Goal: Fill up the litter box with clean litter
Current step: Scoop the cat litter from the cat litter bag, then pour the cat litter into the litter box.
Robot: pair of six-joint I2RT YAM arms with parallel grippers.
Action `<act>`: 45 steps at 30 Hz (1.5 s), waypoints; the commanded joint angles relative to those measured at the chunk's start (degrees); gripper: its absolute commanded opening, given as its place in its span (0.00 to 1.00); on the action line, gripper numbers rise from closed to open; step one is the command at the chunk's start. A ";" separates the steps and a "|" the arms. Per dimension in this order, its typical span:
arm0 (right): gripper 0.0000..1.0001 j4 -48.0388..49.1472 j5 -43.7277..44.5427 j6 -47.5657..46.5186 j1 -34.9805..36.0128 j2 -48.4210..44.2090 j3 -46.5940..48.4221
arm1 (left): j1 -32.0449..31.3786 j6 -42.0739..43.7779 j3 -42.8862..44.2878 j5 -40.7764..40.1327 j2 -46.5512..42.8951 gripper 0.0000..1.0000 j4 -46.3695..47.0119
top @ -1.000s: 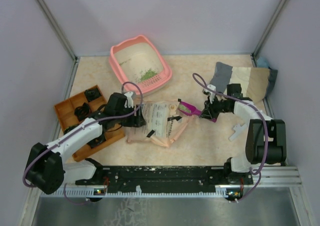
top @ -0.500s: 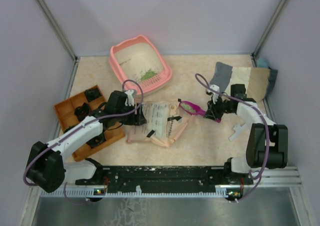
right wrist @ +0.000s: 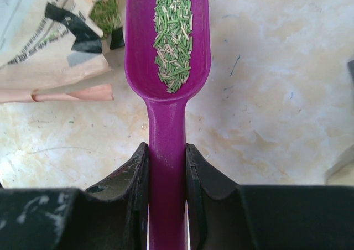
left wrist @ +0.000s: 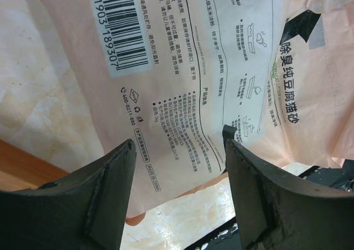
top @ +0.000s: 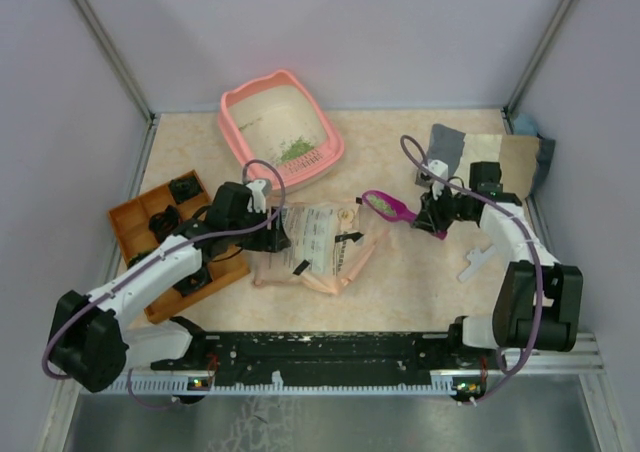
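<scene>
Setting: robot test cell, lab type. Evidence:
- plain lavender wall panels [top: 350,32] enclosed work area on three sides
- metal corner posts [top: 108,47] framed panels
- left arm [top: 150,269] and right arm [top: 508,234] stood mounted on black base rail [top: 330,350] at near edge of beige marbled tabletop [top: 420,282]

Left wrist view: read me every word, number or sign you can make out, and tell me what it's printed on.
All of it is on the peach-coloured plastic bag:
"941903189307" along the barcode, with its start cut off by the frame edge
"400-0211-880" beside a phone symbol
"MADE IN CHINA" in a small box
"除臭纯豆腐猫砂" in large characters at the right
The rest of the small Chinese print and the pictogram captions are too small to read.
</scene>
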 commanded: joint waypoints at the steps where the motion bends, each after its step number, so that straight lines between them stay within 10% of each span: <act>1: 0.00 0.19 -4.05 4.73 0.35 -1.41 7.25 | -0.05 2.32 1.62 -1.68 -3.98 0.72 -0.76; 22: 0.00 10.12 28.08 15.04 25.65 9.54 32.91 | -0.06 5.72 -3.39 -1.52 -24.34 1.00 -1.75; 32: 0.00 9.40 39.69 6.67 31.63 21.81 43.61 | -0.02 6.69 -6.06 -0.28 -29.25 1.00 -0.13; 45: 0.00 -1.18 55.76 -10.35 38.11 38.68 63.55 | -0.07 6.07 -5.67 -20.05 -42.32 1.00 -2.63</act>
